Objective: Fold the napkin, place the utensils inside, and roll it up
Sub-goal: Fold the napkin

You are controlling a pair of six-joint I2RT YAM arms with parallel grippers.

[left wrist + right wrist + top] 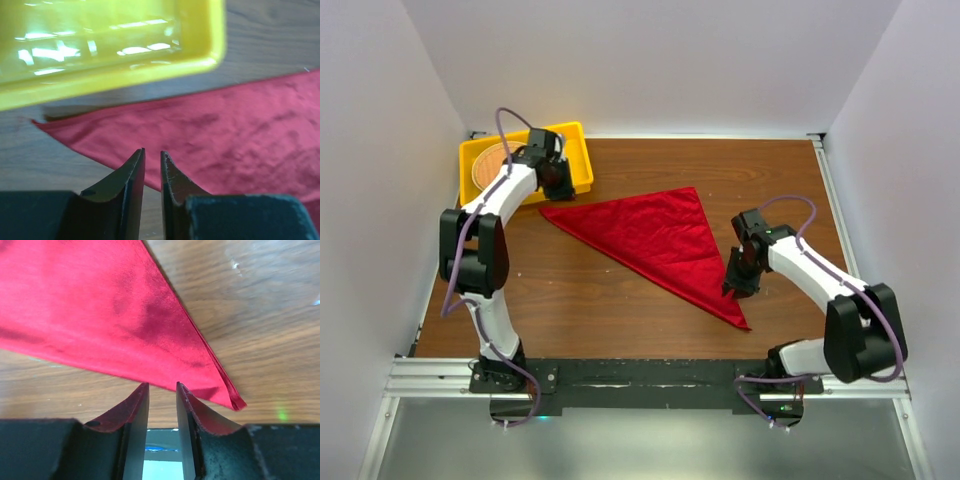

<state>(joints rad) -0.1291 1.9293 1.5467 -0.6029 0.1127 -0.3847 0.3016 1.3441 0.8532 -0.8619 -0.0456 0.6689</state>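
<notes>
The red napkin [655, 245] lies flat on the wooden table, folded into a triangle whose long point reaches toward the near right. It also shows in the left wrist view [225, 130] and the right wrist view [90, 315]. My left gripper [558, 185] hovers over the napkin's far left corner beside the yellow tray; its jaws [152, 152] stand a narrow gap apart with nothing between them. My right gripper [738, 285] is at the napkin's right edge near the pointed tip, jaws [162, 386] a little apart and empty. No fork is in view.
A yellow tray [578, 150] stands at the far left and holds a round woven orange-brown mat [488, 165]; its rim shows in the left wrist view [100, 85]. White walls close in the table on three sides. Bare wood [620, 310] lies along the near edge.
</notes>
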